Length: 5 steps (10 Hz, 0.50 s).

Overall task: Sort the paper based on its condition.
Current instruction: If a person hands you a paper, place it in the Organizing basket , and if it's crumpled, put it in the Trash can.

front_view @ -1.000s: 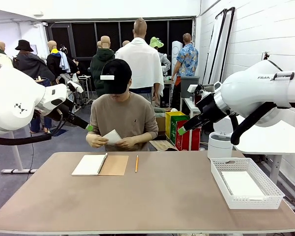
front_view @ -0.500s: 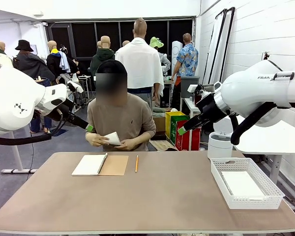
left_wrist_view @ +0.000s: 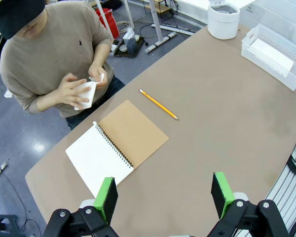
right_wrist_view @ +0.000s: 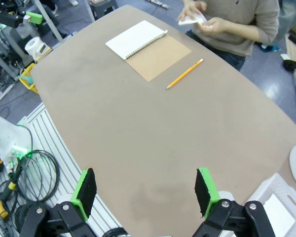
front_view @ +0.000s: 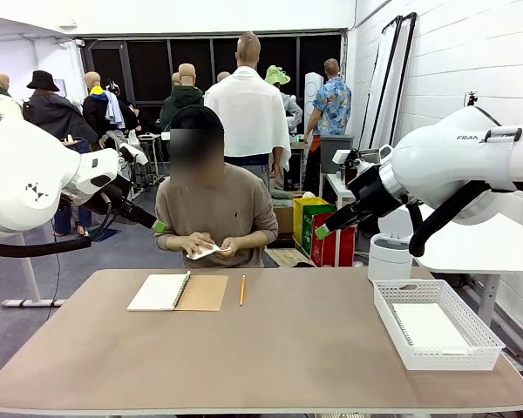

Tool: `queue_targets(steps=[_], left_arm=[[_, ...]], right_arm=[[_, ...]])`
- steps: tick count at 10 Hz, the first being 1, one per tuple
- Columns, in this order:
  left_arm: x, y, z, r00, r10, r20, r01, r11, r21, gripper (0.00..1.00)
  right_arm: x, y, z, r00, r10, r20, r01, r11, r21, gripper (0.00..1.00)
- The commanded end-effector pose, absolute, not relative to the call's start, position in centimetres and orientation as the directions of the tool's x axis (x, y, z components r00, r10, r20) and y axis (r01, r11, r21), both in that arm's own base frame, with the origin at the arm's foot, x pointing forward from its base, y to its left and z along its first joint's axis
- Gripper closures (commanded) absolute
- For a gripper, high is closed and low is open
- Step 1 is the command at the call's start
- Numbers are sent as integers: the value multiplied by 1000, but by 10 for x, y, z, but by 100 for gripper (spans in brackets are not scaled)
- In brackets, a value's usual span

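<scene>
- Left gripper (left_wrist_view: 164, 193) hangs high over the near table edge, jaws wide apart, nothing between the green pads.
- Right gripper (right_wrist_view: 145, 191) is the same: spread fully, empty, poised above bare tabletop.
- Out from the table's centre, the open notebook (front_view: 176, 292) lies at 10 o'clock, with the pencil (front_view: 242, 289) just beside it at 11.
- The white basket (front_view: 392, 320) sits at 4 o'clock, with flat paper (front_view: 429, 326) inside.
- At 12 o'clock, off the far edge, the person's hands (front_view: 231, 248) work a loose sheet (front_view: 203, 252); it looks bent or creased.
- Step in hand, as I read it: a sheet is being readied and both arms wait.
- Next move likely needs the sheet on the table or offered, then a careful edge pinch, since thin paper lies flat.
- Count: two grippers, one held sheet, one basket, one notebook, one pencil. How many sheets are stacked in the basket I cannot tell.
</scene>
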<state>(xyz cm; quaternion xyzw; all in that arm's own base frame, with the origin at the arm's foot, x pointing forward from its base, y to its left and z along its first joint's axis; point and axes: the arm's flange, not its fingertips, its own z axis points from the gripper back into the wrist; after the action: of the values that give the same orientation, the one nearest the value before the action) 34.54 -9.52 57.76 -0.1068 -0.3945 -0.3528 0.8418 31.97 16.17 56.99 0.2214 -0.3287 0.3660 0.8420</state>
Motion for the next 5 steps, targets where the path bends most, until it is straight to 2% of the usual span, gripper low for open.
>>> queue_targets(steps=[1,5], left_arm=[[345,-94,577,437,-513,739,687,720,94,0],[345,-94,577,437,-513,739,687,720,94,0]], right_arm=[[320,162,571,516,471,715,-762,633,133,0],[320,162,571,516,471,715,-762,633,133,0]])
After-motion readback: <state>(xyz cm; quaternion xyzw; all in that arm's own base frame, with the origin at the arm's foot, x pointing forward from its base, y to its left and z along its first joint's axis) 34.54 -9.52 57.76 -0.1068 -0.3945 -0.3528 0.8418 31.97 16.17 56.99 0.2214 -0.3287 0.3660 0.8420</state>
